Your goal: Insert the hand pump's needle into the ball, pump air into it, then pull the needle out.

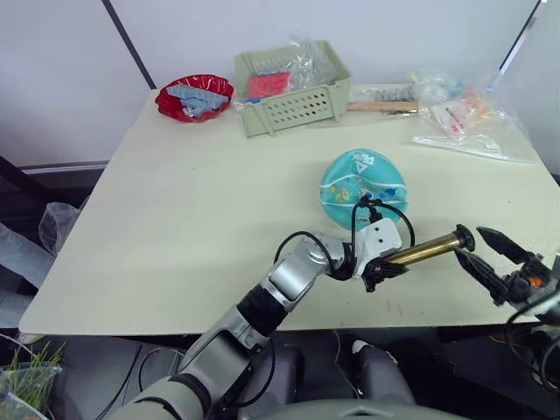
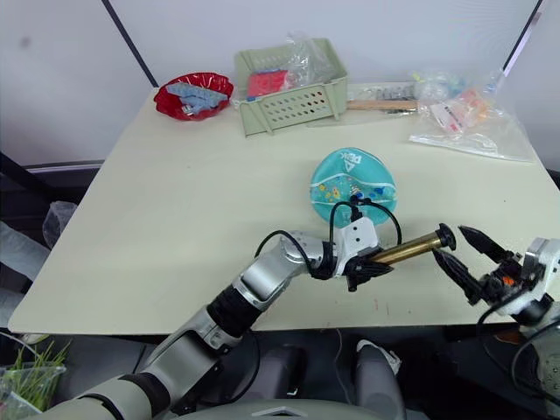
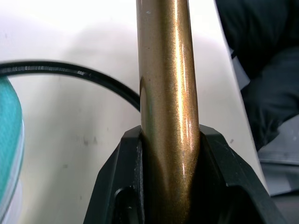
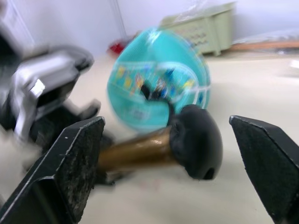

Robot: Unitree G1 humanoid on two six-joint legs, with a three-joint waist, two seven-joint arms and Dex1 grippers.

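The teal ball (image 1: 362,188) lies on the table right of centre. My left gripper (image 1: 385,267) is shut on the hand pump (image 1: 426,248), a bronze-gold cylinder held just in front of the ball, its black end cap (image 1: 464,237) pointing right. The pump's black hose (image 1: 385,210) loops up to the ball, where a small black fitting (image 1: 371,202) sits against the near side; the needle itself is hidden. My right gripper (image 1: 480,247) is open, its fingers spread on either side of the end cap without touching it. The right wrist view shows the cap (image 4: 196,141) between the fingers.
A green basket (image 1: 293,87) with bagged items stands at the back. A red bowl (image 1: 194,96) is at the back left. Clear plastic bags (image 1: 468,122) and a wooden stick (image 1: 382,106) lie at the back right. The table's front edge (image 1: 175,328) runs just below my left arm.
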